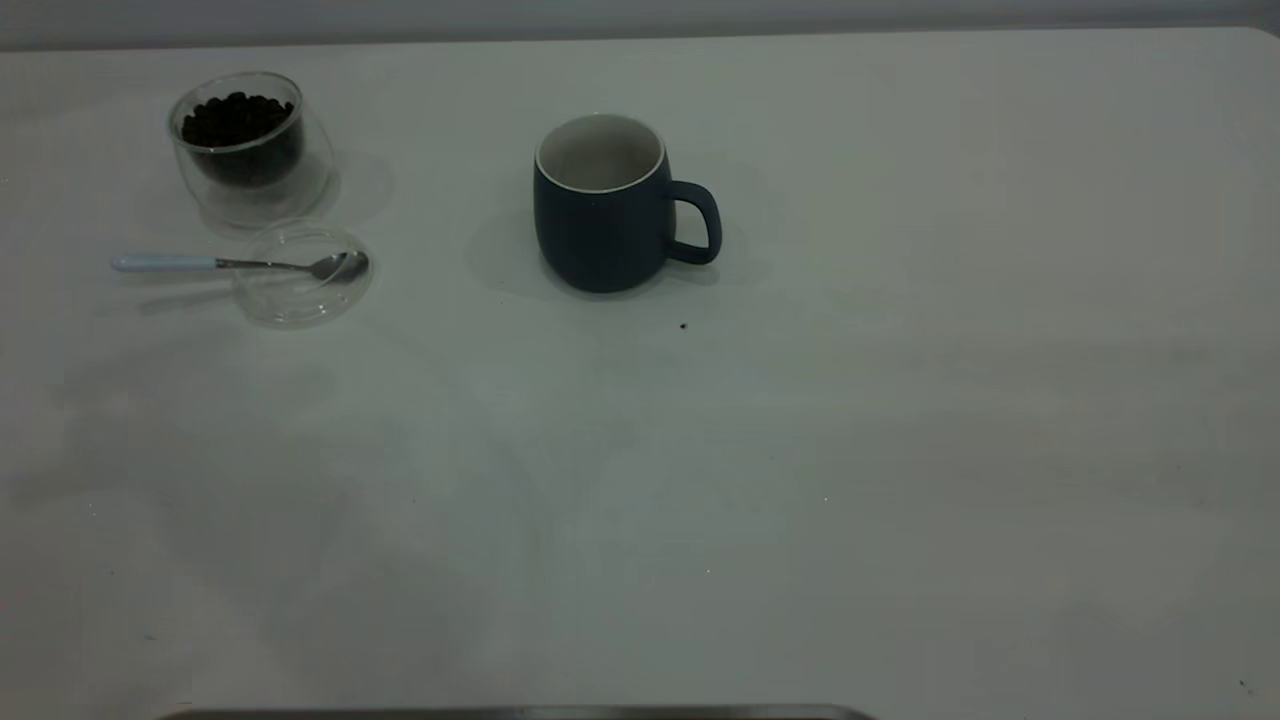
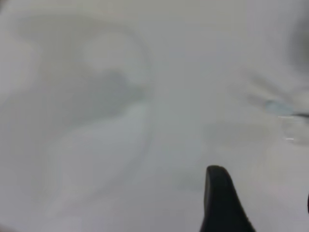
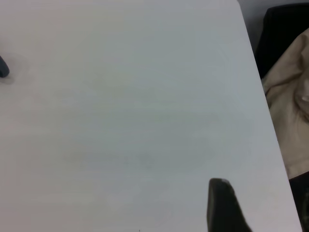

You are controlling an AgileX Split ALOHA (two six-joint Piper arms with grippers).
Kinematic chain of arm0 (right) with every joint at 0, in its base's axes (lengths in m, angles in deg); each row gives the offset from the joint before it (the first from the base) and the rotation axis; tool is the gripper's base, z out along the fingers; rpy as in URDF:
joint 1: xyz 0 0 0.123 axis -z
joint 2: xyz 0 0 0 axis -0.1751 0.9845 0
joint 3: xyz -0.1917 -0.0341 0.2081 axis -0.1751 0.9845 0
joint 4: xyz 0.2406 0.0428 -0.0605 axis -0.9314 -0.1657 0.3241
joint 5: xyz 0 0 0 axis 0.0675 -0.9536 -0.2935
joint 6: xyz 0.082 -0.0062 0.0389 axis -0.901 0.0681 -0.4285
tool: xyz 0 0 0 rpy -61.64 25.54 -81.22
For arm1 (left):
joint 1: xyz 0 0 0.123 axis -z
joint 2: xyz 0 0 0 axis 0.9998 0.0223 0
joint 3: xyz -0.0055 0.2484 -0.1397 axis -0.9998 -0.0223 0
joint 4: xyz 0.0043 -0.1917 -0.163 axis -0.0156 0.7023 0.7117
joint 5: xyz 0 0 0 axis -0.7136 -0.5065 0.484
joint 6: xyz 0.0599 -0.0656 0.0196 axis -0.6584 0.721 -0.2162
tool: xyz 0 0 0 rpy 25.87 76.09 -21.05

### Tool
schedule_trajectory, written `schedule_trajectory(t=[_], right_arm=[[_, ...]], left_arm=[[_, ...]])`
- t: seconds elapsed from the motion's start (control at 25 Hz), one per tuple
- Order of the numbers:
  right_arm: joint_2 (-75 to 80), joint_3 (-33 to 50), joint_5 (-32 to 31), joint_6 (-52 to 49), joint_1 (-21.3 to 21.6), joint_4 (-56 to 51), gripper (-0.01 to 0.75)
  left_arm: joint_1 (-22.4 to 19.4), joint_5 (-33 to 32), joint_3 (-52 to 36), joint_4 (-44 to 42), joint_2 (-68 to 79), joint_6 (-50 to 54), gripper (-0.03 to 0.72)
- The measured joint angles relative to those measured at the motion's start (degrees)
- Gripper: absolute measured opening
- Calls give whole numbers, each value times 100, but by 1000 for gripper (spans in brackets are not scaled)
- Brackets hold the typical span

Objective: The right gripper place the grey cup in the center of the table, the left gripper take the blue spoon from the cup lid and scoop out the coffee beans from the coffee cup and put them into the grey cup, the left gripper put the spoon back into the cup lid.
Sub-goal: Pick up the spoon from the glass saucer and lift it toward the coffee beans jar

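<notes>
The grey cup (image 1: pixel 600 215) stands upright near the middle of the table (image 1: pixel 900 450), empty, its handle toward the right. At the far left the coffee cup (image 1: pixel 250 150) holds coffee beans (image 1: pixel 237 120). Just in front of it lies the cup lid (image 1: pixel 300 280) with the blue spoon (image 1: pixel 240 264) resting across it, bowl on the lid, pale handle sticking out left. Neither arm appears in the exterior view. My left gripper (image 2: pixel 263 198) hovers open over bare table, the spoon's handle (image 2: pixel 277 107) a blur ahead. My right gripper (image 3: pixel 263 203) is open over the table's right part, holding nothing.
A tiny dark speck (image 1: pixel 683 325) lies in front of the mug. In the right wrist view the table edge (image 3: pixel 260 82) runs close by, with beige cloth (image 3: pixel 289 96) and something black beyond it. A dark strip (image 1: pixel 520 714) lines the near table edge.
</notes>
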Motion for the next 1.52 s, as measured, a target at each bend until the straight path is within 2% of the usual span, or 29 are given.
schedule_trajectory(t=[0.08,0.2,0.36,0.56,0.72,0.88,1.12,1.2,1.52], right_arm=[[0,0,0,0,0,0,358],[0,0,0,0,0,0,358],[0,0,0,0,0,0,358],[0,0,0,0,0,0,358],[0,0,0,0,0,0,358],[0,0,0,0,0,0,358],[0,0,0,0,0,0,358],[0,0,0,0,0,0,358],[0,0,0,0,0,-5,358]], left_arm=[[-59,-121,0,1223,360,-1497,486],[-37,-260,8,2577,888,-3238,486],[-25,-196,34,3730,1653,-4110,486],[109,-72,34,3976,2696,-4660,486],[290,469,34,4099,3271,-5465,486],[433,614,53,4180,3523,-5936,497],[666,637,172,4209,3867,-5984,634],[770,653,193,4216,3939,-6016,655],[1238,913,199,4635,4094,-6537,611]])
